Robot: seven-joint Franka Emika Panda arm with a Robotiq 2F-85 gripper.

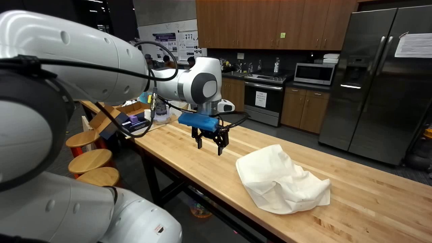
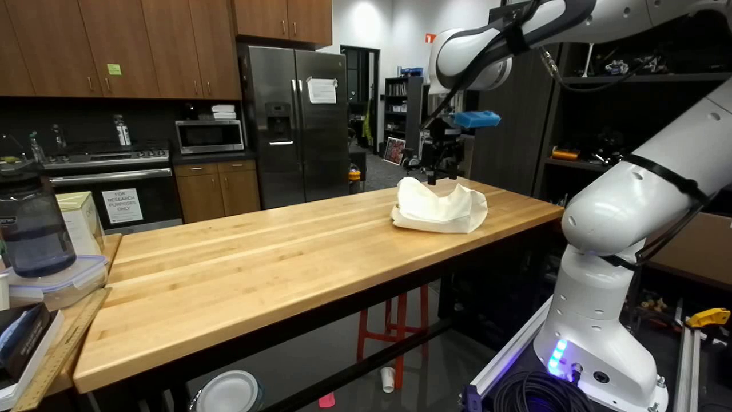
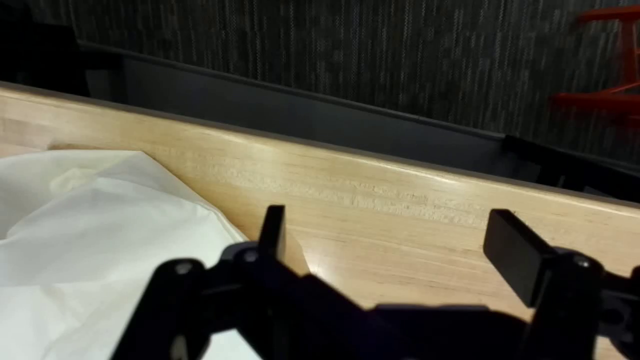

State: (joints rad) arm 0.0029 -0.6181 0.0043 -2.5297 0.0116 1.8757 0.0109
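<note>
The wooden table (image 1: 357, 192) gives the line that counts, I judge: the gripper (image 1: 209, 147) hangs above the table, and the cream cloth (image 1: 280, 185) lies crumpled on the table to one side of the gripper, farther along the table's length. In the wrist view that is leftward: the finger on the left (image 3: 272, 227) stands at the cloth's border, while the table's wood grain shows between the fingers. They are spread wide and hold nothing. The cloth (perhaps a bag; the folds hide which) seems longest roughly along the table, though crumpling makes its axis doubtful, and one corner points toward the table's long edge
</note>
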